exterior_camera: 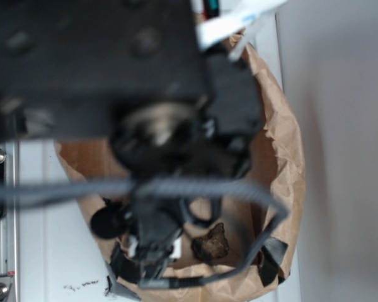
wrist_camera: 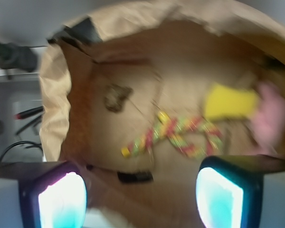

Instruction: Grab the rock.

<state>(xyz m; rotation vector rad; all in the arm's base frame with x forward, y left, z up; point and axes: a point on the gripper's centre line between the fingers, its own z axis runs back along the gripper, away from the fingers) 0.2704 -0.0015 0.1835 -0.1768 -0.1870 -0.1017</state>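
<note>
The rock (wrist_camera: 116,97) is a small dark brown-grey lump on the floor of an open brown paper bag (wrist_camera: 52,114), at upper left in the wrist view. It also shows in the exterior view (exterior_camera: 211,242), low in the bag, just right of the arm. My gripper (wrist_camera: 140,194) is open and empty, its two glowing pads (wrist_camera: 61,202) wide apart at the bottom of the wrist view, above the bag's near part and well apart from the rock. In the exterior view the gripper (exterior_camera: 152,251) hangs over the bag, largely hidden by the blurred arm.
Inside the bag lie a yellow sponge (wrist_camera: 230,101), a pink plush toy (wrist_camera: 271,116) at the right, a multicoloured knotted rope (wrist_camera: 175,133) in the middle and a small black strip (wrist_camera: 134,177). Black tape holds the bag's rim (exterior_camera: 274,255). Cables lie left of the bag (wrist_camera: 19,128).
</note>
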